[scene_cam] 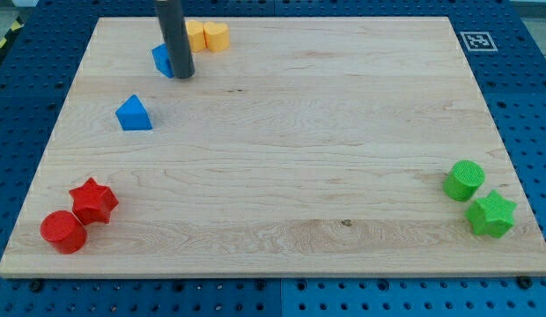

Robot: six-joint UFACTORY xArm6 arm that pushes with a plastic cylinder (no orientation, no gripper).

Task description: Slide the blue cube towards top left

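Observation:
A blue cube (162,60) sits near the view's top left of the wooden board (282,150), partly hidden behind my dark rod. My tip (183,76) rests on the board right against the cube's right side. A second blue block (134,114), wedge or house shaped, lies below and to the left of the cube, apart from it.
Two yellow blocks (207,36) sit just above and right of my tip at the board's top edge. A red star (94,201) and red cylinder (62,232) lie at bottom left. A green cylinder (464,180) and green star (491,214) lie at bottom right.

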